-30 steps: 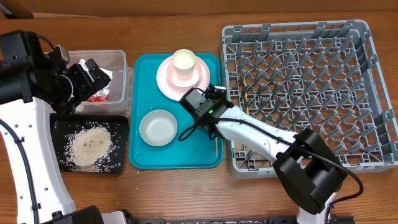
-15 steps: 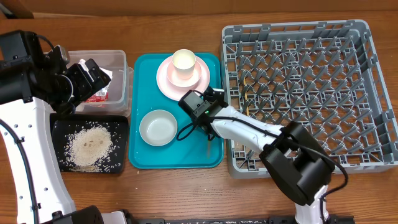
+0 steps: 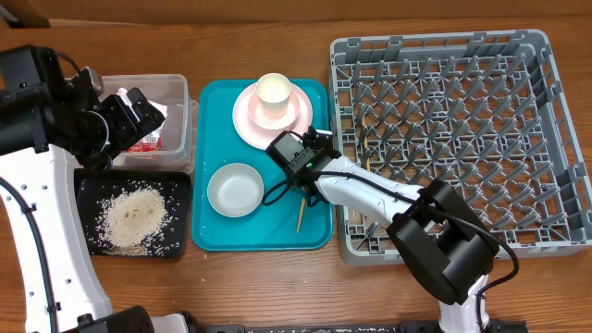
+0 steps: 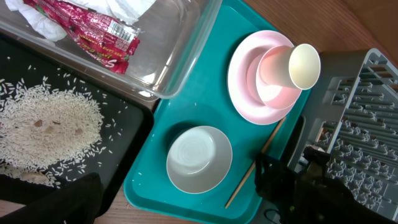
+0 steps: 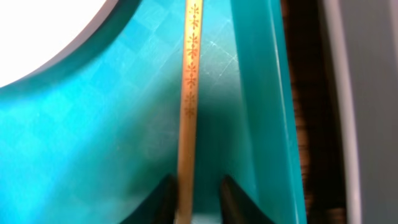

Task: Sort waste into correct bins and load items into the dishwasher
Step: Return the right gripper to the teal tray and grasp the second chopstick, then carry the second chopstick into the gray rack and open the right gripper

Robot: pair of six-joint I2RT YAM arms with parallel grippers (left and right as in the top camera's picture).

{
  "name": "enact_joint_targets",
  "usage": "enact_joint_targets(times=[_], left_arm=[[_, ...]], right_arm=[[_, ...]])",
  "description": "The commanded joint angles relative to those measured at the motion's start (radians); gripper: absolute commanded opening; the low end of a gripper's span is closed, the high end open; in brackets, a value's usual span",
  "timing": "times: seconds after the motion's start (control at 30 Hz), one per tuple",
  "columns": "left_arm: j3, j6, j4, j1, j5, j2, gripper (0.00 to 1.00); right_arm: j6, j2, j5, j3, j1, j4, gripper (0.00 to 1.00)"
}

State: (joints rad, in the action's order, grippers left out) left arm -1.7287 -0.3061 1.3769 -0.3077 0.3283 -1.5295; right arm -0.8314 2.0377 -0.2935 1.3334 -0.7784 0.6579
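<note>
the chopstick is seen straddled by the right gripper only in wrist view (clamping cannot be told) — shifted inward on the teal tray since.

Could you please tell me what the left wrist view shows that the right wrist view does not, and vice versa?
Only left wrist: the clear tub holding the red wrapper and napkin, rice on the black tray, the plate, cup, grey-green bowl and dish rack. Only right wrist: the right gripper straddling the chopstick, whose printed pattern shows. Both: the chopstick lying on the teal tray.
</note>
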Motion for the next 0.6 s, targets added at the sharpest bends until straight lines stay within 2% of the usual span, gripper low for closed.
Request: enact_joint_targets(times=[0.0, 0.47, 0.57], left_arm=[[-0.012, 0.022, 0.0, 0.0, -0.007, 0.013, 1.0], [-0.012, 0.022, 0.0, 0.0, -0.007, 0.013, 1.0], [-0.012, 0.022, 0.0, 0.0, -0.007, 0.013, 1.0]], right_arm=[[-0.003, 0.027, 0.052, -0.006, 0.002, 0.001, 0.21], [-0.003, 0.027, 0.052, -0.005, 0.002, 0.01, 0.05], [-0.003, 0.016, 0.051, 0.018, 0.002, 0.032, 0.04]])
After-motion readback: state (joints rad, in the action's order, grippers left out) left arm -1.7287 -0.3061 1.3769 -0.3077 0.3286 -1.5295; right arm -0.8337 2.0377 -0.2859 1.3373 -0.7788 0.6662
